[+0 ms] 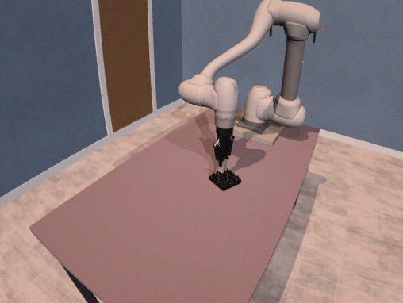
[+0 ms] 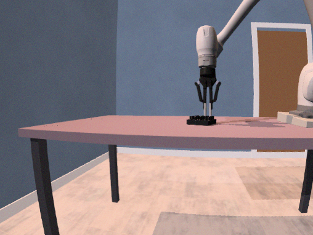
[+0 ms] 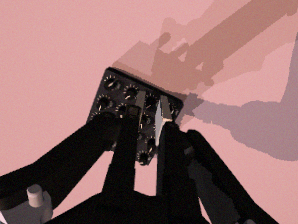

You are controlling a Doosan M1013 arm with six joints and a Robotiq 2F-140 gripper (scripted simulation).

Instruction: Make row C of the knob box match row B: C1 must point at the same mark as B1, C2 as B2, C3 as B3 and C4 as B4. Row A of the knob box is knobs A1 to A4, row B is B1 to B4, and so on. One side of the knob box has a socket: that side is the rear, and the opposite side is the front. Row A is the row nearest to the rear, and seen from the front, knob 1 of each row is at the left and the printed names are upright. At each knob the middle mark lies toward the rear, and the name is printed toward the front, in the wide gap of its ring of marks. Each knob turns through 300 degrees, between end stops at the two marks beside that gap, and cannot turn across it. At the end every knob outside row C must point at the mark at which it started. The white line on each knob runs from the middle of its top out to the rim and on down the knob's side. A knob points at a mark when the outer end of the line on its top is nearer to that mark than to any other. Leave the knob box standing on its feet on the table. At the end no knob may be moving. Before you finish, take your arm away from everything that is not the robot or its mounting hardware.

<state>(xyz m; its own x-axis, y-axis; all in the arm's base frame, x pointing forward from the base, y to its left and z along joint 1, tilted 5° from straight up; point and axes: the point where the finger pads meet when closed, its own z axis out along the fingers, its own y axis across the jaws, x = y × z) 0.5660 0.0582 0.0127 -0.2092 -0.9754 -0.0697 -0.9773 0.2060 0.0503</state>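
Observation:
The knob box [image 1: 227,178] is a small black block with rows of knobs. It stands flat on the pink table, in front of the arm's base. It also shows in the exterior view [image 2: 201,120] and in the wrist view [image 3: 136,119]. My gripper [image 1: 224,168] [image 2: 207,114] points straight down over the box, with its fingertips at knob height. In the wrist view the two fingers stand a small gap apart on either side of one column of knobs. They are slightly parted and do not clamp a knob. The knob names are too small to read, but the white lines can be seen in the wrist view.
The arm's base stands on a beige plate [image 1: 259,132] at the table's far end. The table's edges lie well away from the box on all sides. A brown door [image 1: 124,63] is in the wall behind.

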